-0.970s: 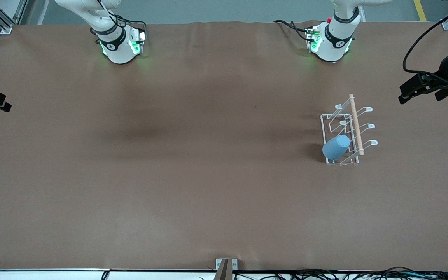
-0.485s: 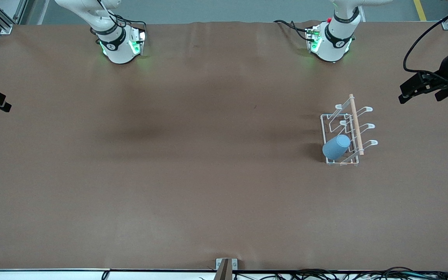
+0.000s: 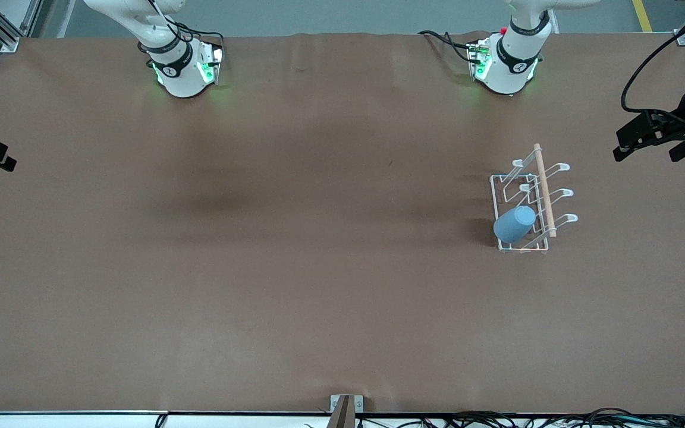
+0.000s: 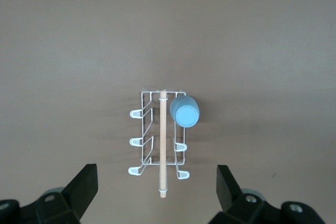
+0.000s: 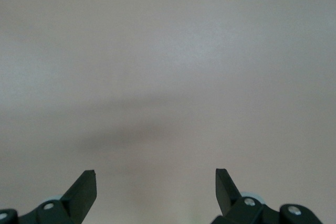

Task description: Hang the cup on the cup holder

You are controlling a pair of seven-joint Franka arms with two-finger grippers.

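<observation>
Front view: smooth tapered cup [image 3: 514, 224] on wire holder [image 3: 531, 197]

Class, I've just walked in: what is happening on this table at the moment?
Nothing is being handled. The small light-blue plastic cup sits upside down on a prong of the white wire cup holder with the wooden rod, at the holder's end nearer the front camera. The left gripper hangs open high over the left arm's end of the table. The right gripper waits open over bare table.
</observation>
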